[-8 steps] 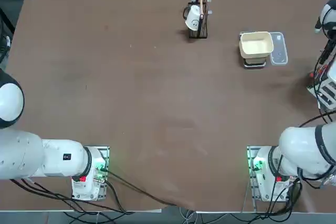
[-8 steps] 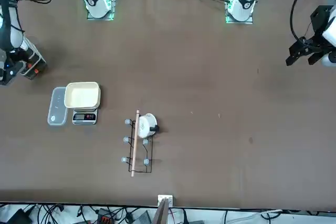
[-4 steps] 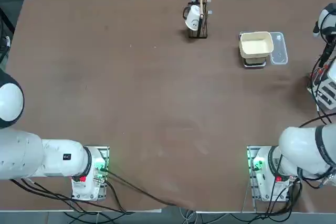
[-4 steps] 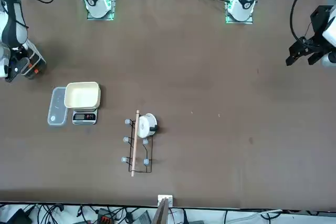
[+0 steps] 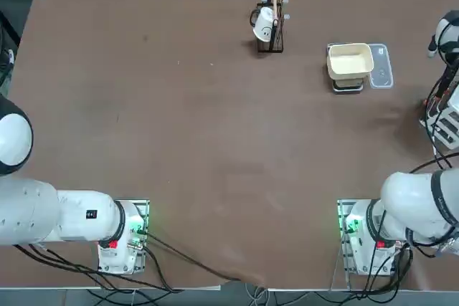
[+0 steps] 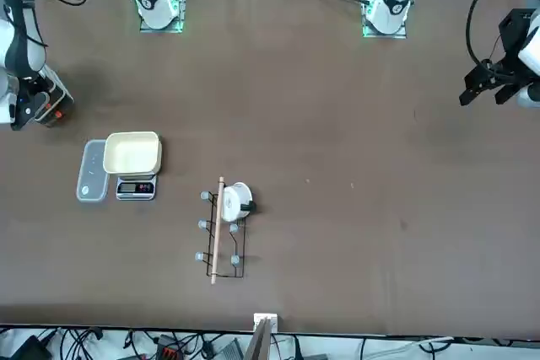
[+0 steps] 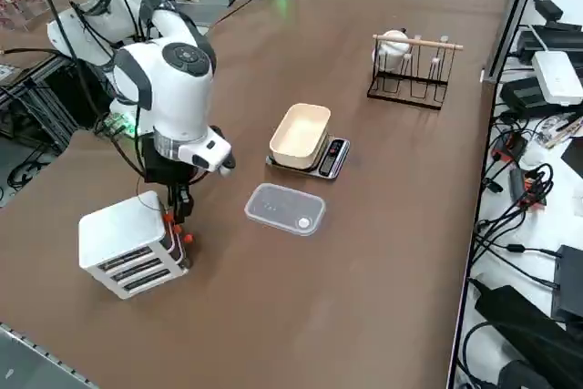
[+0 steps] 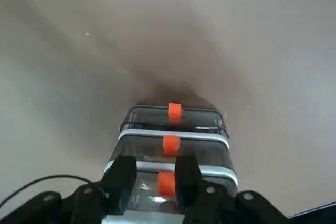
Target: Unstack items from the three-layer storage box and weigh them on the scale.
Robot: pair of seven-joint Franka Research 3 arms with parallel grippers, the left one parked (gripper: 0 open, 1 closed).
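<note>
Your right gripper (image 8: 153, 179) hangs fingers-down over the small white-grey storage box of 3 stacked clear drawers (image 7: 127, 248), at the table's right edge, close to the rim. In the wrist view its 2 black fingers (image 8: 122, 178) stand a narrow gap apart, straddling the orange tab (image 8: 166, 183) of the top drawer. You cannot tell from these views whether the pads press that tab or sit just off it. 2 more orange tabs (image 8: 171, 144) line up below on the lower drawers, each centred on its drawer front. In the side view the gripper (image 7: 177, 208) sits at the box's upper corner, on the side facing the scale, with the white arm rising above it.

The items are not clear to you: something pale shows behind the clear drawer fronts, too vague to name.

The small dark-based scale with its cream rounded-square tray (image 7: 302, 138) stands well apart from the box, further along the brown table (image 5: 215, 141). Its tray holds nothing you can see. The clear greyish rectangular lid (image 7: 285, 209) lies flat just beside the scale, between it and the box.

The dark wire stand with a wooden bar and 1 white cup (image 7: 412, 66) is beyond the scale, near the far edge.
</note>
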